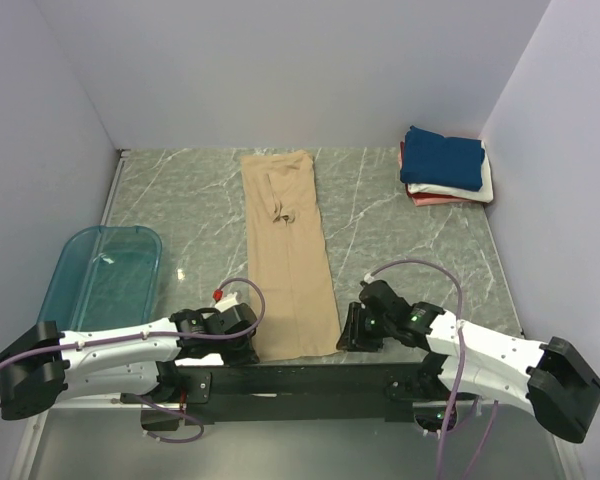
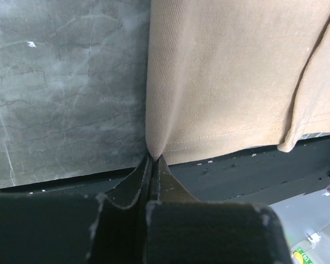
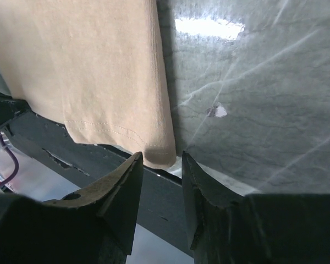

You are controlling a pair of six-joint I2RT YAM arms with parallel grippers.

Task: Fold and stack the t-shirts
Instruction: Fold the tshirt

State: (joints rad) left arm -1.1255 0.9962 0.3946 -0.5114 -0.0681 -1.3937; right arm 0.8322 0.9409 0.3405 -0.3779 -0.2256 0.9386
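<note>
The tan t-shirt (image 1: 288,250) lies folded into a long strip down the middle of the marble table, its hem at the near edge. My left gripper (image 1: 252,346) is shut on the shirt's near left hem corner; in the left wrist view the cloth (image 2: 225,82) is pinched between the closed fingertips of the gripper (image 2: 153,158). My right gripper (image 1: 345,335) is open just in front of the near right hem corner; in the right wrist view that corner (image 3: 159,154) sits between the parted tips of the gripper (image 3: 160,160), not clamped.
A stack of folded shirts stands at the far right corner: navy blue (image 1: 443,158) on top, white (image 1: 485,186) and pinkish red (image 1: 435,199) below. A translucent teal tub (image 1: 105,275) sits at the left edge. Grey walls enclose the table (image 1: 400,250).
</note>
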